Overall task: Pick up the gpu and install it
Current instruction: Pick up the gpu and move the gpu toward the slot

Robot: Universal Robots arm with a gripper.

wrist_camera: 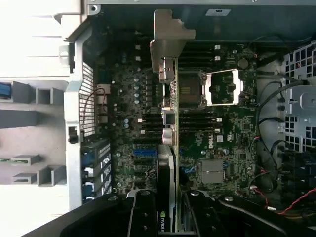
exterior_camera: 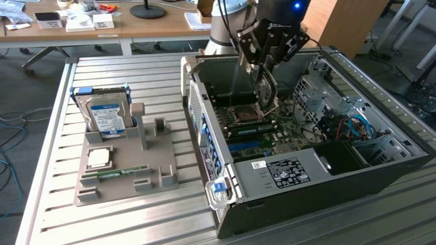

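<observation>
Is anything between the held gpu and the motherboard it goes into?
Nothing visible does. The pincer grips the gpu edge-on over the motherboard, and no cable or loose part crosses beneath the card.

One gpu, one case, one hard drive, and seemingly one memory stick.

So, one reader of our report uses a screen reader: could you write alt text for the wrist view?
The hand grips the gpu edge-on over the motherboard inside the open computer case, with the card's pale metal bracket at the end away from the hand.
</observation>
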